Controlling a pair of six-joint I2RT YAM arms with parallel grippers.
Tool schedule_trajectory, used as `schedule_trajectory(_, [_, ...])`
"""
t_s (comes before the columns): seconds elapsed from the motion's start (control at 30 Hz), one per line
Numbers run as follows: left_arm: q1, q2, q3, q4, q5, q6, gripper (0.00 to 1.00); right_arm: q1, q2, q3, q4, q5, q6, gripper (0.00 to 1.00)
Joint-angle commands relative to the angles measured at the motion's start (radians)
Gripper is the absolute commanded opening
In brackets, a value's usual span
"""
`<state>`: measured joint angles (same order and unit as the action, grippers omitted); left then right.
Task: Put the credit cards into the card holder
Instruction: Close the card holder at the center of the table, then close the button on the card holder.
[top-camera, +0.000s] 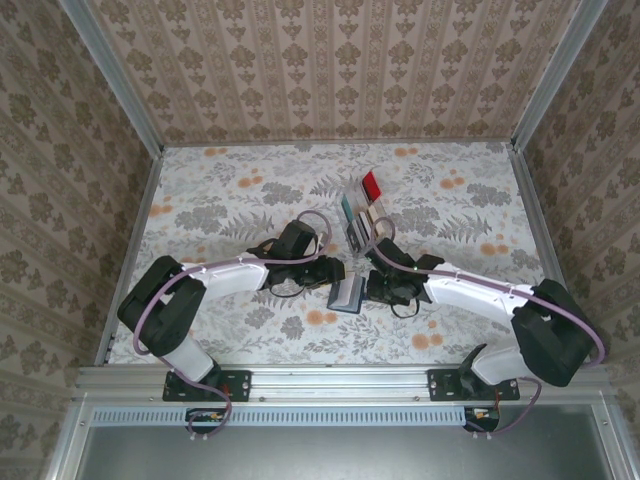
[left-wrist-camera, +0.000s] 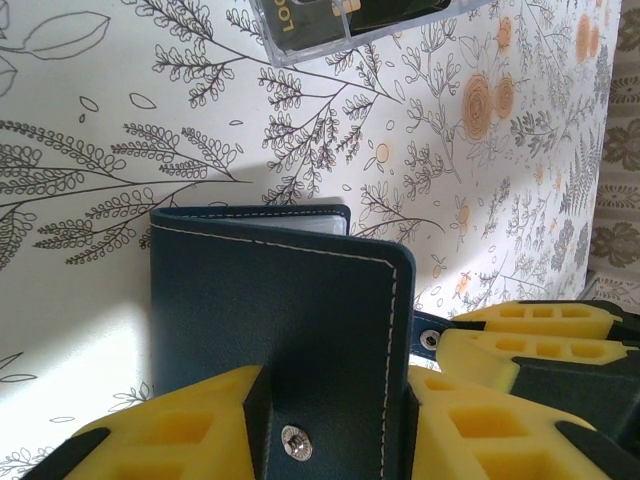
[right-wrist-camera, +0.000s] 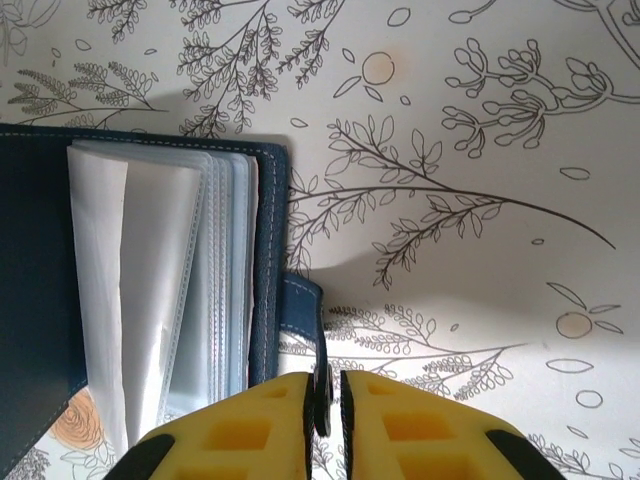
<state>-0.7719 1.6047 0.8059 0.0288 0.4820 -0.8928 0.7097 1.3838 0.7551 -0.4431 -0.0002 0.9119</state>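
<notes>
Two grippers straddled the card holder (top-camera: 347, 293) on the counter (top-camera: 230, 200) between the arms, left jaws around its cover (left-wrist-camera: 270, 320), right jaws closing on its tab (right-wrist-camera: 300, 320); we feared the thin tab slipping free, letting it fold shut.

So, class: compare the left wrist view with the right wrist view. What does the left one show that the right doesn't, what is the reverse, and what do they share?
Left wrist, not right wrist: the card holder's navy outer cover with white stitching and a snap stud, between the left gripper's yellow fingers, plus a clear rack holding cards at the top edge.
Right wrist, not left wrist: the holder's clear inner sleeves, fanned open.
Both: the card holder, its tab between the right gripper's fingers, and the floral table cover.
</notes>
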Motion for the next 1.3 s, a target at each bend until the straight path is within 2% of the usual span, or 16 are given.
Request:
schedule_trajectory(0.0, [-0.007, 0.009, 0.019, -0.059, -0.019, 0.029, 0.38, -0.006, -0.033, -0.014, -0.034, -0.013, -0.003, 0.17])
schedule_trajectory(0.37, [-0.006, 0.01, 0.021, -0.061, -0.015, 0.038, 0.38, -0.015, -0.023, -0.04, 0.01, -0.028, 0.008, 0.11])
schedule_trajectory(0.47, [-0.009, 0.011, 0.024, -0.062, -0.008, 0.047, 0.38, -0.015, -0.029, -0.043, 0.016, -0.021, 0.016, 0.07])
schedule_trajectory(0.67, [-0.022, 0.032, 0.059, -0.085, 0.013, 0.104, 0.26, -0.047, -0.108, -0.092, 0.109, -0.082, 0.025, 0.05])
schedule_trajectory(0.77, [-0.032, 0.061, 0.079, -0.094, 0.019, 0.114, 0.24, -0.076, -0.136, -0.112, 0.138, -0.119, 0.031, 0.05])
schedule_trajectory(0.93, [-0.035, 0.143, 0.08, -0.016, 0.084, 0.074, 0.34, -0.102, -0.156, -0.126, 0.152, -0.151, 0.033, 0.05])
schedule_trajectory(1.0, [-0.036, 0.179, 0.08, 0.035, 0.124, 0.053, 0.42, -0.105, -0.157, -0.129, 0.159, -0.159, 0.034, 0.05])
schedule_trajectory(1.27, [-0.038, 0.201, 0.053, 0.09, 0.112, 0.008, 0.41, -0.108, -0.124, -0.114, 0.193, -0.204, 0.033, 0.04])
